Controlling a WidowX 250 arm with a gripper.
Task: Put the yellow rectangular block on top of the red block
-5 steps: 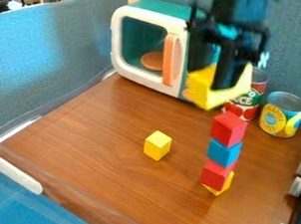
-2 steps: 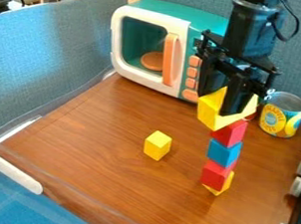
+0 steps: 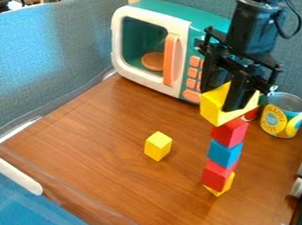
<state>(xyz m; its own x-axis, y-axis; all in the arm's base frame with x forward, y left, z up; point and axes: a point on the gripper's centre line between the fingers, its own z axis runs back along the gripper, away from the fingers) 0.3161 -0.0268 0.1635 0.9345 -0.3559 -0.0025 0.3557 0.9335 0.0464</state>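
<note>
My gripper (image 3: pixel 230 99) hangs at the upper right, its fingers shut on the yellow rectangular block (image 3: pixel 215 106). Right below that block is the red block (image 3: pixel 229 132) that tops a tower; whether the two touch I cannot tell. Under the red block come a blue block (image 3: pixel 224 153), a second red block (image 3: pixel 216 176) and, at the bottom, a yellow block (image 3: pixel 226 186) partly hidden by the lower red one.
A small yellow cube (image 3: pixel 158 146) stands left of the tower. Behind are a toy microwave (image 3: pixel 143 78) and a yellow-labelled can (image 3: pixel 284 116), with another can mostly hidden behind the gripper. Silver knobs (image 3: pixel 299 187) line the right edge.
The gripper came right and down with the yellow rectangular block, arriving over the tower. Since the later earlier frame it has shifted only slightly. The tower stands unchanged.
</note>
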